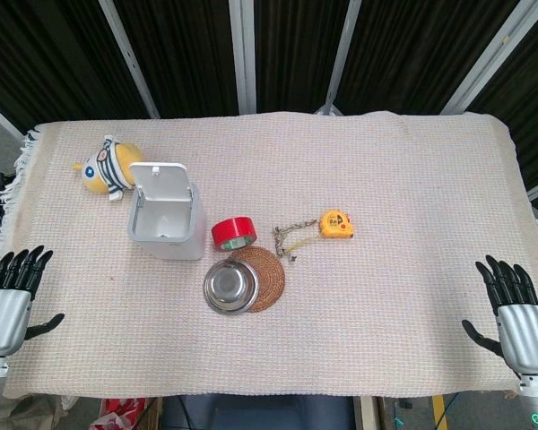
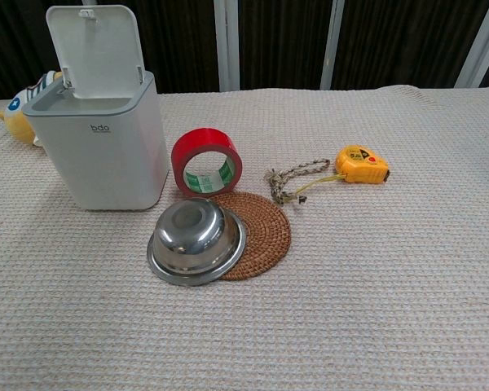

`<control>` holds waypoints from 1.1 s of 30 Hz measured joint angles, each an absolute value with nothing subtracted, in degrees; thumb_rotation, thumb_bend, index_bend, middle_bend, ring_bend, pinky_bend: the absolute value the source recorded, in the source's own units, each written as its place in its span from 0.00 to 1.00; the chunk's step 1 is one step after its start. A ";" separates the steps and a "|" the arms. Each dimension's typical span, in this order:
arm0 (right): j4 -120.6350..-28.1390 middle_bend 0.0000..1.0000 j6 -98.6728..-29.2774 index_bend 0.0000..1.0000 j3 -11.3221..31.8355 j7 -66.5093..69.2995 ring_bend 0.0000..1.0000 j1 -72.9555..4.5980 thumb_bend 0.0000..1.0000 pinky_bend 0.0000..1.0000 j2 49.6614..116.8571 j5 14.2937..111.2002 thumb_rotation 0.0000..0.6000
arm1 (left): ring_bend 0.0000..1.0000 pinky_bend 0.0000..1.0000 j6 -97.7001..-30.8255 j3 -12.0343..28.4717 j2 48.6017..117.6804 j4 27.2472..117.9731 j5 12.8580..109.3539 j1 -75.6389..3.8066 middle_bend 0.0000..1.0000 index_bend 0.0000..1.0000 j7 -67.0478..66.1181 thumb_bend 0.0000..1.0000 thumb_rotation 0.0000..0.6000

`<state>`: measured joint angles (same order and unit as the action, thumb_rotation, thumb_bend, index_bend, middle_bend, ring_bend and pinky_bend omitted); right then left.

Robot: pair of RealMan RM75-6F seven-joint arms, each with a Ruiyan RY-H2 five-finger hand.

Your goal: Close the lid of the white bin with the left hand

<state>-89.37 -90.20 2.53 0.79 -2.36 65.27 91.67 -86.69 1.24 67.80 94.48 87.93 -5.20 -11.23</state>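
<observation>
The white bin (image 1: 168, 224) (image 2: 106, 151) stands left of centre on the cloth, its lid (image 1: 158, 182) (image 2: 95, 50) raised upright at the back. My left hand (image 1: 9, 300) hovers above the table's near left edge, fingers spread, holding nothing, well to the left of the bin. At the near right edge my right hand (image 1: 516, 313) hovers the same way, fingers apart and empty. Neither hand shows in the chest view.
A yellow striped plush toy (image 1: 109, 165) (image 2: 20, 110) lies behind the bin. Right of the bin are a red tape roll (image 1: 233, 233) (image 2: 206, 162), a steel bowl (image 1: 230, 287) (image 2: 196, 241) on a woven coaster (image 1: 267, 278) (image 2: 265, 232), and a yellow tape measure (image 1: 336, 224) (image 2: 362, 164) with a cord.
</observation>
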 measured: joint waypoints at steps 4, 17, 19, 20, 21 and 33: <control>-89.38 0.00 -90.18 0.00 2.52 0.77 0.00 -2.38 0.24 0.00 65.27 91.68 1.00 | 0.00 0.00 -86.51 1.26 67.75 94.54 87.79 -5.22 0.00 0.00 -11.24 0.07 1.00; -89.45 0.00 -90.23 0.00 2.71 0.78 0.00 -2.50 0.24 0.00 65.42 91.66 1.00 | 0.00 0.00 -86.41 1.36 67.53 94.78 87.45 -5.08 0.00 0.00 -10.98 0.07 1.00; -89.48 0.00 -90.24 0.00 2.75 0.96 0.00 -2.49 0.24 0.00 65.42 91.54 1.00 | 0.00 0.02 -86.22 1.58 67.34 95.08 87.12 -5.21 0.00 0.00 -10.99 0.08 1.00; -89.53 0.00 -90.27 0.00 2.79 1.14 0.00 -2.47 0.24 0.00 65.41 91.46 1.00 | 0.01 0.07 -86.13 1.85 67.14 95.38 86.87 -5.33 0.00 0.00 -11.06 0.10 1.00; -89.57 0.00 -90.32 0.00 2.82 1.27 0.00 -2.46 0.24 0.00 65.40 91.43 1.00 | 0.05 0.16 -86.11 2.13 66.98 95.63 86.66 -5.45 0.03 0.00 -11.12 0.13 1.00; -89.84 0.00 -89.81 0.00 3.18 1.99 0.00 -2.80 0.24 0.00 65.60 90.86 1.00 | 0.89 0.83 -80.36 11.37 62.58 102.48 79.45 -12.95 0.94 0.00 -15.40 0.60 1.00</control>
